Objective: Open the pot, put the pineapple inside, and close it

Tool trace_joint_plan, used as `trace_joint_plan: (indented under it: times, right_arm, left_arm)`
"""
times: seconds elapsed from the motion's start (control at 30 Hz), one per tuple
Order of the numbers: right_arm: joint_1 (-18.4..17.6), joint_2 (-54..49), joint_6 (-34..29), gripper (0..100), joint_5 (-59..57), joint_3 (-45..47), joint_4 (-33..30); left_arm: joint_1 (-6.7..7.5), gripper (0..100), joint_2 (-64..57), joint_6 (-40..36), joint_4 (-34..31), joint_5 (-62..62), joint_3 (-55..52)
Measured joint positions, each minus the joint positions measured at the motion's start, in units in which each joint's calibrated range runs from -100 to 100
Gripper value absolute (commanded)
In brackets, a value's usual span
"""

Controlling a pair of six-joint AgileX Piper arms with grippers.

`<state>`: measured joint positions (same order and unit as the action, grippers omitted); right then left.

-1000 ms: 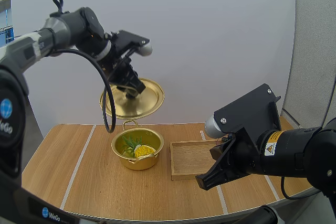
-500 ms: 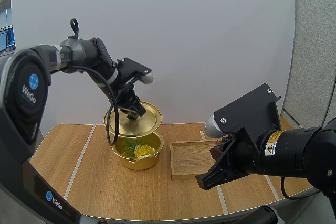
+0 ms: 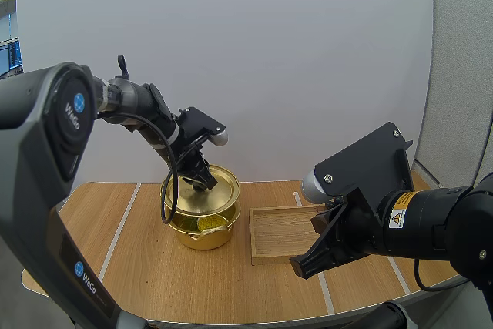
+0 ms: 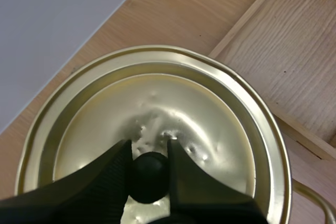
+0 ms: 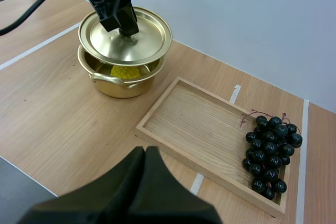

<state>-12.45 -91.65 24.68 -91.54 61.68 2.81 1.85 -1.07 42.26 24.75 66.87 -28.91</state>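
Near the counter's back edge stands the pot, pineapple inside, lid tilted over it; tray just right, grapes at its right end.

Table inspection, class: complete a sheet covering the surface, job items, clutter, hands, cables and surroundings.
surface: wooden table with pale stripes.
job's things: gold pot holds the pineapple; lid tilted over the pot, near side raised, not seated.
clutter: wooden tray beside the pot, grapes at one end of it.
hands: left hand shut on the lid's knob; right hand shut on nothing, hovering in front of the tray.
cables: a black cable along the left arm to its wrist.
surroundings: plain white wall behind the table.
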Motion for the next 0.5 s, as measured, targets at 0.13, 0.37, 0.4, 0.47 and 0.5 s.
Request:
trace_joint_plan:
  times: [0.13, 0.37, 0.4, 0.47, 0.5]
  right_arm:
    - [0.0, 0.0, 0.0, 0, 0.0, 0.0, 0.0]
    - [0.0, 0.0, 0.0, 0, 0.0, 0.0, 0.0]
    - [0.0, 0.0, 0.0, 0, 0.0, 0.0, 0.0]
    - [0.0, 0.0, 0.0, 0, 0.0, 0.0, 0.0]
    - [0.0, 0.0, 0.0, 0, 0.0, 0.0, 0.0]
  left_arm:
    - [0.0, 0, 2.37, 0.19, 0.0, -0.14, -0.09]
    - [0.0, 0, 4.66, 0.93, 0.23, -0.14, -0.16]
    - [0.0, 0, 4.85, 0.93, 0.23, -0.14, -0.16]
    - [0.0, 0, 5.13, 1.14, 0.35, 0.22, -0.16]
    - [0.0, 0, 5.25, 1.23, 0.35, 0.22, -0.16]
